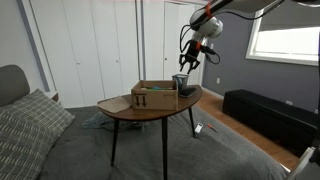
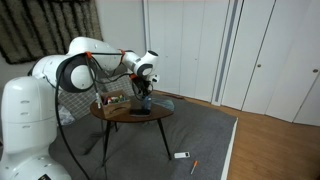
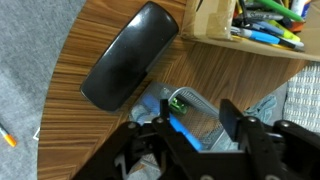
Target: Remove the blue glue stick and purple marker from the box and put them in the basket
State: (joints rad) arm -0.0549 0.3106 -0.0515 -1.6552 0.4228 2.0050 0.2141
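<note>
My gripper is open and hangs directly above the silver mesh basket on the round wooden table; it also shows in both exterior views. A small green item lies in the basket. A blue shape shows between the fingers over the basket; I cannot tell whether it is the glue stick. The cardboard box stands beside the basket and holds several markers. I cannot pick out the purple marker among them.
A black oblong case lies on the table next to the basket. A light blue cloth lies by the basket. Grey carpet lies below the table edge, with an orange pen on it.
</note>
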